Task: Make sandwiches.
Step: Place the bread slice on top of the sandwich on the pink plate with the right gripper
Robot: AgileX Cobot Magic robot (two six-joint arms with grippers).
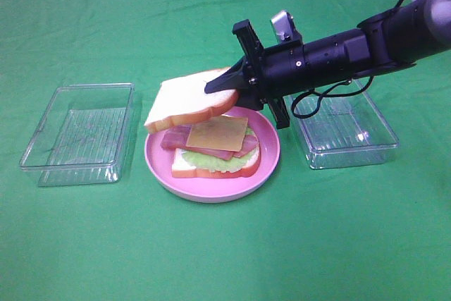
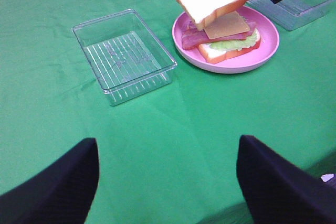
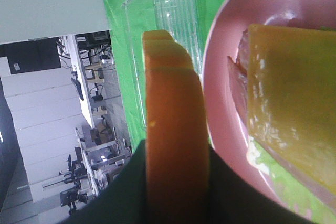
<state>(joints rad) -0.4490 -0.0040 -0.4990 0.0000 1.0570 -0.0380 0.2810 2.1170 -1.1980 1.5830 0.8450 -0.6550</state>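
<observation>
While my right claw [image 1: 224, 89] grips the top bread slice [image 1: 187, 100] tilted above the stack [image 1: 215, 147] on the pink plate [image 1: 271, 163], capping's next: level, lower, release. Left claw [image 2: 168, 182] idles open.

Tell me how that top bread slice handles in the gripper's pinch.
The top bread slice juts out from the right gripper held by one edge without drooping, so it is probably stiff and light. Its crust looks smooth in the right wrist view, so it might slip.
</observation>
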